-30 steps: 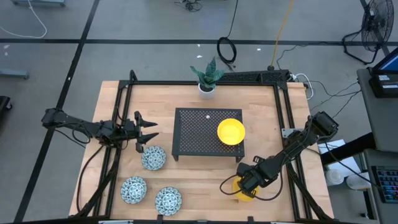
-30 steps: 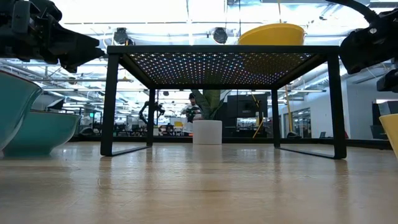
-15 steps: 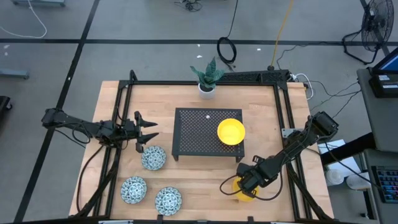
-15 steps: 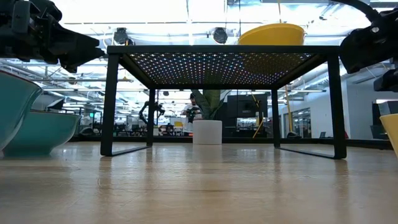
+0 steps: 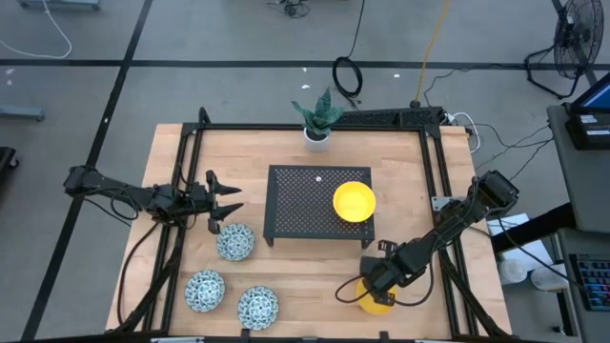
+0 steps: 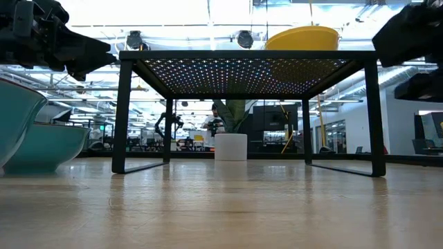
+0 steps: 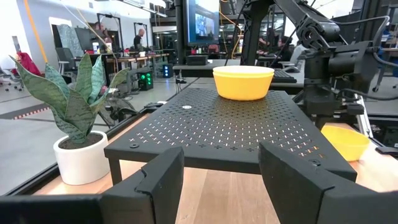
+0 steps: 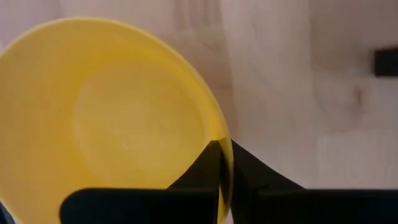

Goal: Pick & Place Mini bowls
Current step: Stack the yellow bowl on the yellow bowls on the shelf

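Meanwhile, one yellow bowl sits on the rack; the right pincer pinches a second bowl's rim near the tabletop's front edge; the left pincer waits open; patterned bowls remain.

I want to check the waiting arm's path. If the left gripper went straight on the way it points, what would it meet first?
Probably the black perforated stand: the left gripper, jaws open, aims at its near edge, though it may sit slightly higher and clear it.

— Op A: I read two plain bright yellow bowls, one on the black perforated stand, one on the pale wood table.

— Op B: I count three white bowls, dense blue-green pattern. Green-leaved plant, white pot.
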Tool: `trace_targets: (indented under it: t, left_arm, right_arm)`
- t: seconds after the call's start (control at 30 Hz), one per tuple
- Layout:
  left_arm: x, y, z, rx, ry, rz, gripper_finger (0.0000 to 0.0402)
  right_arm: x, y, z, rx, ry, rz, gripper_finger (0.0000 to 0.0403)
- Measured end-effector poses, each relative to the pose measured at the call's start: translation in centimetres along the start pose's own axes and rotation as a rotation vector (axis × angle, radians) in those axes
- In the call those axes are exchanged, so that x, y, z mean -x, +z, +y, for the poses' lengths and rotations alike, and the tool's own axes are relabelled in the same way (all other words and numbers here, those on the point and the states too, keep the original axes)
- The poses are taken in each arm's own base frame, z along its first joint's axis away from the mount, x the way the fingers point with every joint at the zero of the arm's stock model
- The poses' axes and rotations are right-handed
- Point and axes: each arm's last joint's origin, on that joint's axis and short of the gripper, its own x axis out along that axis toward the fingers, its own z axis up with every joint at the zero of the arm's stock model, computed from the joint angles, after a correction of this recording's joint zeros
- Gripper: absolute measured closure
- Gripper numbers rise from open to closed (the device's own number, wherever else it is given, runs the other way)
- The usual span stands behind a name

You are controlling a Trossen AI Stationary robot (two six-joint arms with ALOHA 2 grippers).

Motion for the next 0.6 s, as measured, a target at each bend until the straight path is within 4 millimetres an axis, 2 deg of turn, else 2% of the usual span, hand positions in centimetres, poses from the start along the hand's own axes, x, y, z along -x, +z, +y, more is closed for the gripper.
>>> trace_targets:
  t: [0.33,0.6]
  left_arm:
    - [0.0,0.0,0.0,0.0,0.0,0.0,0.019]
    - [0.0,0.0,0.0,0.0,0.0,0.0,0.019]
  right_arm:
    - [0.2,1.1,1.4,0.274,0.079,-0.176,0.0401]
    - [0.5,2.2,2.2,0.377,0.106,-0.327,0.0402]
